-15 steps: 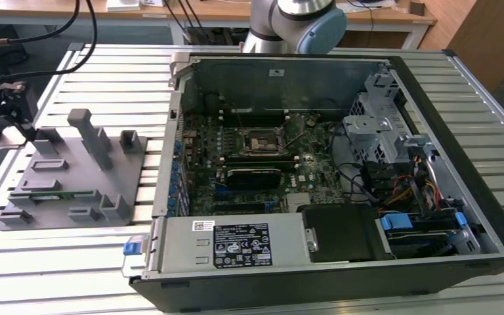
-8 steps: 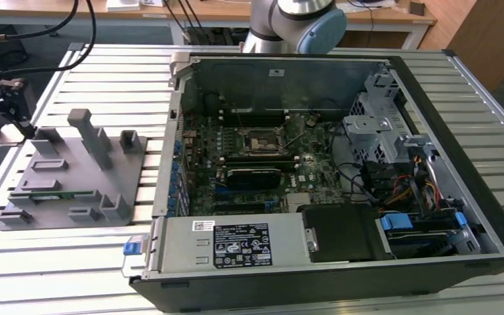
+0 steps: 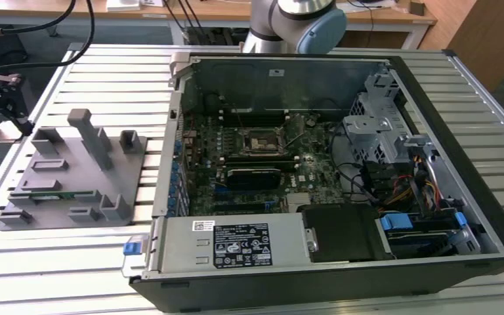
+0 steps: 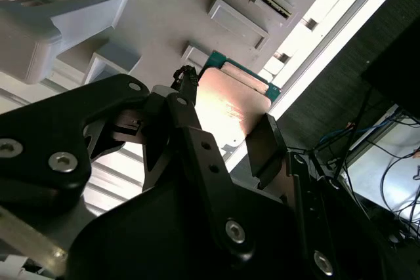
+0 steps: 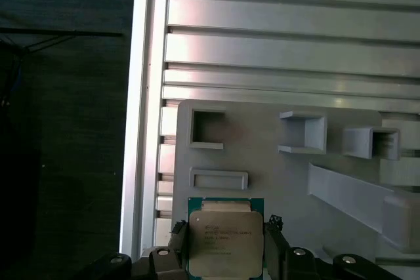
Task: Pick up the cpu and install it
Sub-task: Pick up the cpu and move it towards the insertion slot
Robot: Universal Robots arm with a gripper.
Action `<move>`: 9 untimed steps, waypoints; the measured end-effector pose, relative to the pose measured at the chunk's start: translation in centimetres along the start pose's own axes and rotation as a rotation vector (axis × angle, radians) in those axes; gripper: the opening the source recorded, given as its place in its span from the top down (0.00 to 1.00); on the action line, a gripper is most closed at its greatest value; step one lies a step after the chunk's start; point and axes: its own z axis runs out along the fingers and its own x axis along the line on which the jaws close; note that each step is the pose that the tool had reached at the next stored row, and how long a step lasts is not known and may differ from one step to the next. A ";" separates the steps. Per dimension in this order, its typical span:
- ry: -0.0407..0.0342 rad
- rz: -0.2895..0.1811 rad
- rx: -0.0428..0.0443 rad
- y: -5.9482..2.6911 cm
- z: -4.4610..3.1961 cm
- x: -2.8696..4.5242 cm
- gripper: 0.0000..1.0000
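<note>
Overall: bright, even light in the exterior view.
Glare: a warm sheen lay across the cpu [image 4: 226, 113] top in the second wrist view; the table slats [image 5: 289, 31] shone pale.
Shadow: the computer case [image 3: 278, 82] interior was dim.

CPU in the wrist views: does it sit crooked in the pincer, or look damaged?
Nothing stands out. The cpu sits squarely between the fingers of the pincer, its pale metal top undented, its edges in line with the grey fixture beneath. The bright patch on it in the second wrist view looks like glare.
</note>
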 end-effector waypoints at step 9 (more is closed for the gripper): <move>-0.0018 0.000 0.0000 0.06 -0.81 0.00 0.46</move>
